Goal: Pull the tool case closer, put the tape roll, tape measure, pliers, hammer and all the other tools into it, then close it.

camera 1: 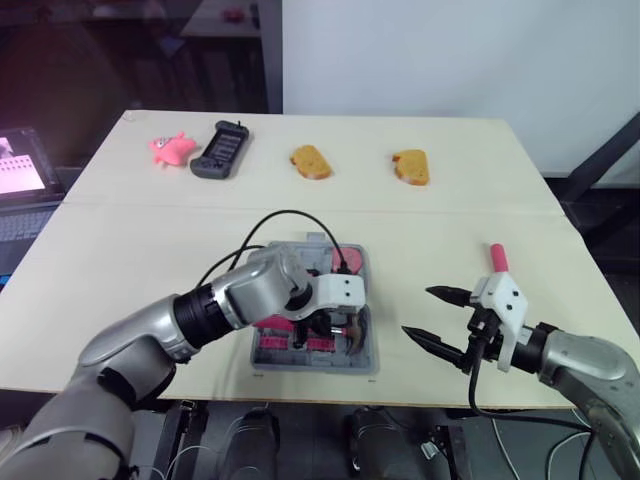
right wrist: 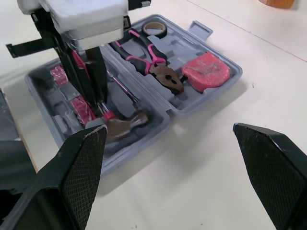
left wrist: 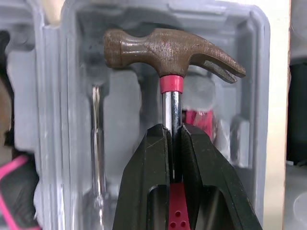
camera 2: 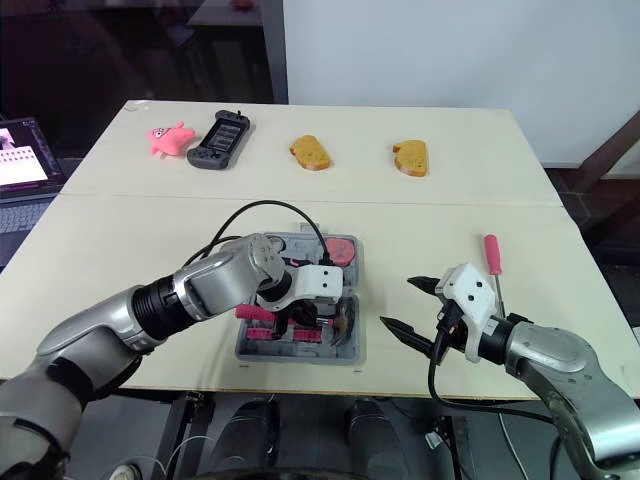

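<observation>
With my left gripper clamped on the shaft of the rusty pink-collared hammer and my right gripper gaping empty, I am aiming to seat the head flat in the grey plastic tool case.

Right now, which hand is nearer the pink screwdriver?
Right. The right hand is open just beside the screwdriver; the left hand is farther off over the tool case, shut on the hammer.

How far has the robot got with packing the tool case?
Done: dark tape roll, pink-handled pliers and red tape measure lie in the open grey plastic tool case. In hand: left gripper holds the brown-headed hammer. Left: pink-handled screwdriver on the table, then closing.
</observation>
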Available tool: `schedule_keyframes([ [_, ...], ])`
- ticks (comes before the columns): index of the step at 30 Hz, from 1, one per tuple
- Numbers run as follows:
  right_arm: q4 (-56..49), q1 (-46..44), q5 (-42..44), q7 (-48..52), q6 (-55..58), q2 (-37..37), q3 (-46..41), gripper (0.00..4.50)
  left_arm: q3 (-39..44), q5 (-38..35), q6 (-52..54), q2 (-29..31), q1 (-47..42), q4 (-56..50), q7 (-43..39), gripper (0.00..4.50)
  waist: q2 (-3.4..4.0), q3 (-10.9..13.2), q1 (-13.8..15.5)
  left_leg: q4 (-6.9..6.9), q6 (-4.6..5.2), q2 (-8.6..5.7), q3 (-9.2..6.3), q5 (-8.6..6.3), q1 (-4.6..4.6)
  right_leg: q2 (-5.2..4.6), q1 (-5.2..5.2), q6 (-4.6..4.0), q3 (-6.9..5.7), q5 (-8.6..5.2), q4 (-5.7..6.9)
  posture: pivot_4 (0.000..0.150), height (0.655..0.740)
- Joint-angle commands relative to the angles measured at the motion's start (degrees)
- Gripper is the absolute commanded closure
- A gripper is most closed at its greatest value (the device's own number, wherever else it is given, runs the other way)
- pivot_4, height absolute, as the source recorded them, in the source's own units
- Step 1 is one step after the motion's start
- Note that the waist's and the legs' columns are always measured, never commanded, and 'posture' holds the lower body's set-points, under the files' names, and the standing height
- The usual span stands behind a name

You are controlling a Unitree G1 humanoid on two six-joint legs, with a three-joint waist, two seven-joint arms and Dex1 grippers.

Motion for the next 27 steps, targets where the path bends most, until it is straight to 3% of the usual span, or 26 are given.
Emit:
schedule_keyframes([
  [1,-1.5,0.6,0.3,0.2,-1.1,0.4,-1.0,0.0,0.0,1.7,-2.0,-0.7,0.0,1.4,0.0,4.45,0.01,0.0,0.0,0.0,0.0,0.0,0.0,0.0,0.01,0.0,0.0,0.0,0.0,0.0,0.0,0.15,0.74],
  [17,-2.0,2.8,0.0,-0.4,-2.2,0.9,-1.0,0.0,-1.6,6.9,-8.0,-2.0,1.6,6.9,-1.5,4.45,0.07,0.0,0.2,0.14,0.03,0.0,-0.02,-0.02,0.07,-0.01,0.18,0.01,-0.01,0.0,0.0,0.15,0.74],
  [27,-0.7,3.4,-0.6,-0.1,-3.8,1.3,-1.0,0.0,3.1,8.1,-10.3,-0.9,0.6,4.9,-2.7,0.06,0.23,-0.1,0.1,0.44,0.13,-0.02,-0.04,-0.08,0.03,0.0,0.29,0.02,0.0,-0.02,0.0,0.15,0.74],
])
